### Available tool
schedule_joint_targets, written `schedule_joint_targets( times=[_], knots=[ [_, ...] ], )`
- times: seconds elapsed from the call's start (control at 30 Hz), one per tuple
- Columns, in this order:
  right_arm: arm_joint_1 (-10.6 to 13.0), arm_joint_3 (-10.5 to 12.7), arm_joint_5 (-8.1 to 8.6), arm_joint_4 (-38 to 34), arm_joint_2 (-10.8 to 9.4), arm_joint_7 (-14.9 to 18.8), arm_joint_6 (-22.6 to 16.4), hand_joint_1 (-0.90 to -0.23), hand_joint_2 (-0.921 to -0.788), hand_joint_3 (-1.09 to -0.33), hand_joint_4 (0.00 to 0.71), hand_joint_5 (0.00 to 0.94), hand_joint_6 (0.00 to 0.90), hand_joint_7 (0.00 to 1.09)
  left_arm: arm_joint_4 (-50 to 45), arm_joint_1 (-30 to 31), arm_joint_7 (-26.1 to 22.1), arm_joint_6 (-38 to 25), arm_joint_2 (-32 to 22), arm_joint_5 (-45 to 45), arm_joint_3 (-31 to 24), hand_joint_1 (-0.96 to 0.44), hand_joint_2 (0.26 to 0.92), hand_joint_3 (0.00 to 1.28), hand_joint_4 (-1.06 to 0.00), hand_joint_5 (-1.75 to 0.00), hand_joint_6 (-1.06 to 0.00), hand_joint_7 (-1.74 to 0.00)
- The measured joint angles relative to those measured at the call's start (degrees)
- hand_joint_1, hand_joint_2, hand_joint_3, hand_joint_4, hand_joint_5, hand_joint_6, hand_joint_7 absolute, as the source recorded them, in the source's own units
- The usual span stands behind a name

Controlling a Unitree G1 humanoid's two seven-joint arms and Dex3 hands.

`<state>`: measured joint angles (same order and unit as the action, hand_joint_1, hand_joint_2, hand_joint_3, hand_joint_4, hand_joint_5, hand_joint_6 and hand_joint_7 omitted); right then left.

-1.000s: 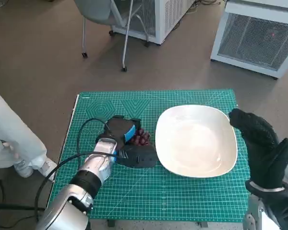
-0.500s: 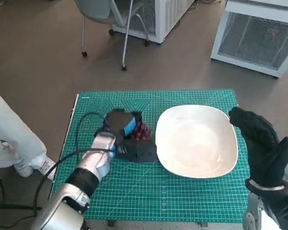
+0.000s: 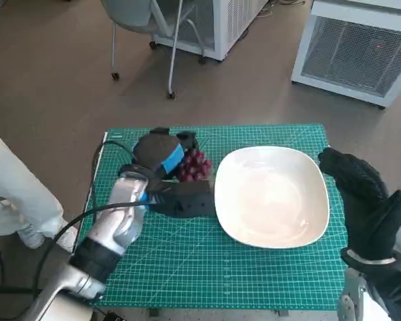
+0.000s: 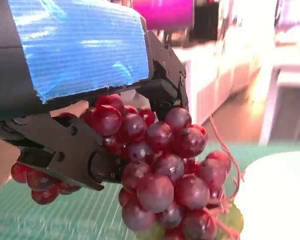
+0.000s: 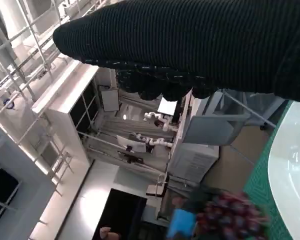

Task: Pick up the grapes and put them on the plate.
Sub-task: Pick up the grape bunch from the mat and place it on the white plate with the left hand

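Nothing here can be read. The green cutting mat point(image 3: 254, 281) carries only a pale grid and some hexagon outlines toward its twelve o'clock edge, with any scale marks along its border too small to make out. No label or brand shows on the white plate point(image 3: 271, 194) or the white cabinets.

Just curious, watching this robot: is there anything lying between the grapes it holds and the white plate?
No. In the head view only a narrow strip of bare green mat separates the grapes, held in the left hand, from the plate.
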<state>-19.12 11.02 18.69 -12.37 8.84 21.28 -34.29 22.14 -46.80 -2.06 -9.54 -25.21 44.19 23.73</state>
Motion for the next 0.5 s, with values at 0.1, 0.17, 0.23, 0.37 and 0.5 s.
schedule_joint_targets(
  times=[0.1,0.17,0.23,0.37,0.5],
  knots=[
    [-0.08,-0.05,0.0,-0.15,-0.02,0.0,-0.03,-0.485,-0.921,-0.529,0.552,0.004,0.211,0.64,-5.98,1.61,-0.2,-0.18,-1.16,0.0,-2.17,0.01,0.908,0.07,-0.66,-1.36,-0.75,-0.86],
    [-0.1,-0.07,0.0,-0.32,-0.03,0.0,-0.07,-0.484,-0.921,-0.529,0.553,0.005,0.21,0.64,-9.46,2.38,-0.33,-0.35,-1.65,0.01,-3.57,0.0,0.908,0.06,-0.69,-1.29,-0.73,-0.93],
    [-0.14,-0.08,0.01,-0.48,-0.03,0.01,-0.11,-0.483,-0.921,-0.529,0.554,0.005,0.21,0.64,-12.28,2.84,-0.55,-0.63,-1.86,0.05,-4.75,0.0,0.912,0.05,-0.72,-1.21,-0.7,-1.02],
    [-0.27,-0.21,0.01,-0.63,-0.08,0.06,-0.14,-0.482,-0.921,-0.53,0.554,0.005,0.209,0.64,-16.45,3.37,-1.43,-1.46,-1.95,0.27,-6.36,0.0,0.918,0.03,-0.74,-1.11,-0.67,-1.11],
    [-0.31,-0.24,0.05,-0.63,-0.09,0.1,-0.18,-0.482,-0.921,-0.53,0.555,0.005,0.208,0.64,-18.56,3.83,-2.04,-1.58,-1.91,0.35,-7.05,0.0,0.92,0.03,-0.75,-1.06,-0.65,-1.17]
  ],
)
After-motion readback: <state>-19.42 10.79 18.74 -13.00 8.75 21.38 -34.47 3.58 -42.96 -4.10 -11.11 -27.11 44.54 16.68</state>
